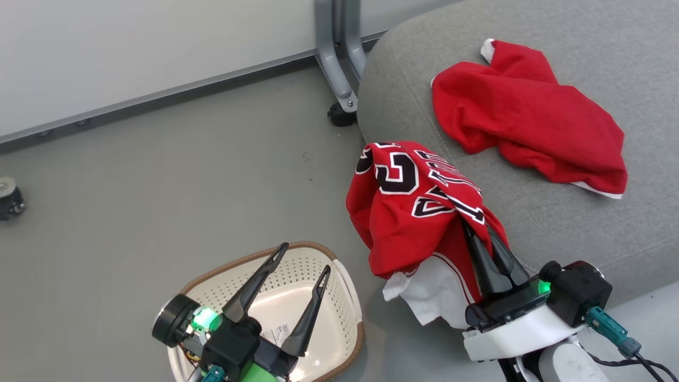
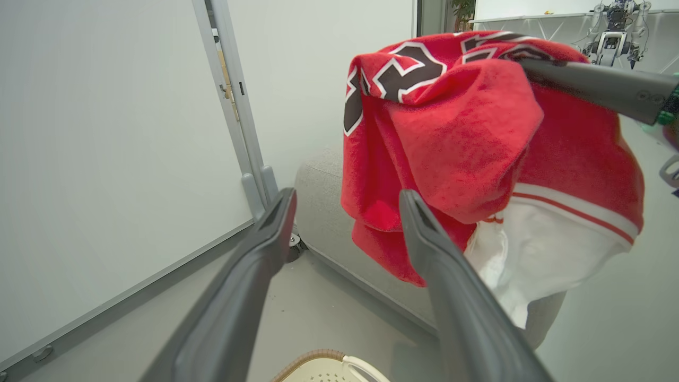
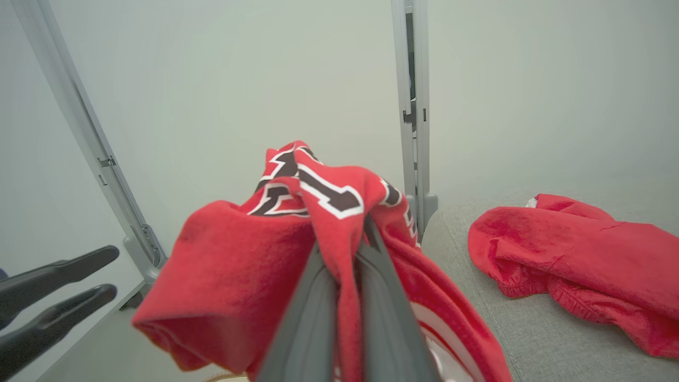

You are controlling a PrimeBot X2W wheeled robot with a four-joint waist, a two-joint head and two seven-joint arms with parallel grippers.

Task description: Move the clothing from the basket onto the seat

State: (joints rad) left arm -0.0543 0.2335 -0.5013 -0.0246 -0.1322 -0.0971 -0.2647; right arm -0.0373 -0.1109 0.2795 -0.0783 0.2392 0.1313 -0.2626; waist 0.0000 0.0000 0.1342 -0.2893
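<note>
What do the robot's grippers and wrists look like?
The left gripper and right gripper each have two long, tapering dark grey fingers on a black base lit by a green light. The right wrist has a white shell, a black block and a teal connector with a black cable.

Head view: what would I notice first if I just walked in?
The red jersey with black-and-white numbers, hanging from the shut right gripper at the grey seat's edge. Next, the plain red garment lying crumpled on the seat. Then the empty-looking basket on the floor, below the open left gripper.
</note>
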